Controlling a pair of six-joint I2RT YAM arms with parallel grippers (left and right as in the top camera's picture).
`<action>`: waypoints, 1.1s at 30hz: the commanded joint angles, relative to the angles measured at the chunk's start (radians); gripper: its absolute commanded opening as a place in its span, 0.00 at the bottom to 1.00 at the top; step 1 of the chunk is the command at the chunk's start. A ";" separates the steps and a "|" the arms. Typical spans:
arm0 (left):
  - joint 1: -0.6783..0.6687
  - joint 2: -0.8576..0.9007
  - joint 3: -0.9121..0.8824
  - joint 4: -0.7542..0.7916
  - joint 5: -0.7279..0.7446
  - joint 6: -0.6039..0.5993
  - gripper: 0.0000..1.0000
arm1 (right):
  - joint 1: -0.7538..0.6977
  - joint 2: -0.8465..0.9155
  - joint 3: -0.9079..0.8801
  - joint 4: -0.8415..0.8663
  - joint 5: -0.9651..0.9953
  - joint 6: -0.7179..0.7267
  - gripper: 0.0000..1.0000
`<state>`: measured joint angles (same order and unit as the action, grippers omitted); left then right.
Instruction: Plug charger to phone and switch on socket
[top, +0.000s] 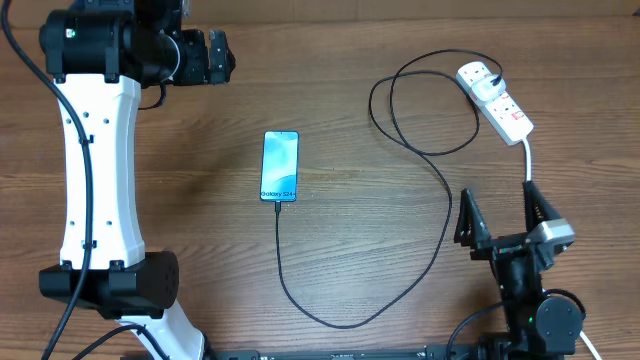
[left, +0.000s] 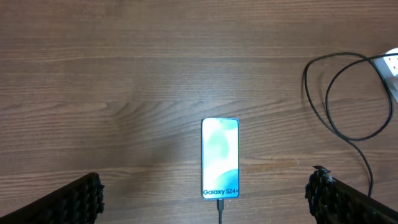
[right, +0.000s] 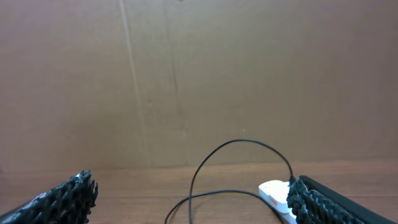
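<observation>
The phone (top: 280, 166) lies flat mid-table, screen lit light blue with "Galaxy S24+" at its near end; it also shows in the left wrist view (left: 220, 157). The black charger cable (top: 440, 215) is plugged into the phone's near end (left: 219, 205), curves along the front, loops and runs to the white socket strip (top: 497, 100) at the back right. The socket also shows in the right wrist view (right: 273, 191). My left gripper (top: 222, 57) is open and empty, high at the back left. My right gripper (top: 502, 215) is open and empty, near the front right.
The socket's thick white cord (top: 527, 160) runs down toward my right arm. A brown wall (right: 199, 81) stands behind the table. The wooden table (top: 200, 200) is bare between my left arm and the phone.
</observation>
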<state>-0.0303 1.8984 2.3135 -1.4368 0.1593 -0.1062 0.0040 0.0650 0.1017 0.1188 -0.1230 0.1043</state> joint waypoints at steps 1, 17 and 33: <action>0.004 -0.005 0.016 0.001 -0.006 -0.006 1.00 | 0.041 -0.062 -0.063 0.032 0.056 -0.001 1.00; 0.004 -0.005 0.016 0.001 -0.006 -0.006 1.00 | 0.056 -0.062 -0.094 -0.200 0.077 -0.001 1.00; 0.003 -0.005 0.016 0.001 -0.006 -0.006 0.99 | 0.055 -0.062 -0.094 -0.200 0.077 -0.001 1.00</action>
<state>-0.0303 1.8984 2.3135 -1.4368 0.1593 -0.1062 0.0544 0.0109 0.0185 -0.0834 -0.0593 0.1043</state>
